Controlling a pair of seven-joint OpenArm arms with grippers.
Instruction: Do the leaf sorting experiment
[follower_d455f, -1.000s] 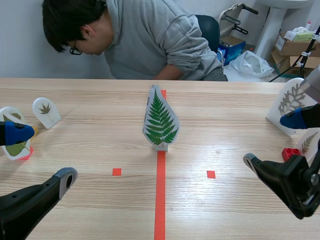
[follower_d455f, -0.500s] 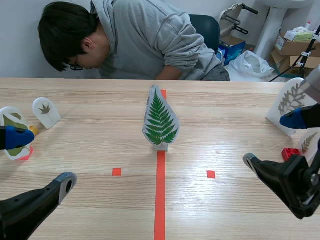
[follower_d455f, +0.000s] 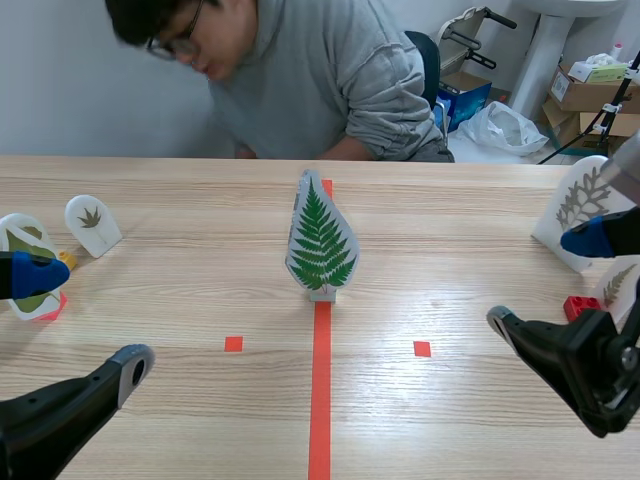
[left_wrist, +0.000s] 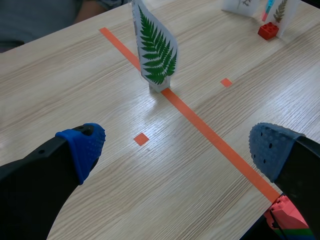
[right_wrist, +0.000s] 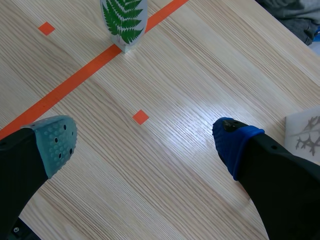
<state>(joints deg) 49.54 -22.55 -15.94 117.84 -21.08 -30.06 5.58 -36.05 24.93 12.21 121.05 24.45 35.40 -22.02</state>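
- The fern card is standing upright on its small grey base, right on the centre tape line, mid-table and between the two arms.
- Handling, as a judgement: it is looking thin, light and stiff – prob. laminated, so the faces may be slick. It is also tall over a narrow foot, so a sideways nudge is likely tipping it.
- Best hold, prob.: pads pinching the two flat faces low down, just above the base, w/ the approach straight rather than brushing the tip.
- The left gripper is hovering well above the table at its own side, jaws wide apart, nothing between them, well short of the card.
- The right gripper is hanging likewise at the opp. side, jaws spread and holding nothing.
- Outward on the table: a small leaf card and a green-leaf card are sitting far left. A pale-leaf card and a red block are sitting far right.
- A person in a grey hoodie is leaning in across the table – hands not showing.
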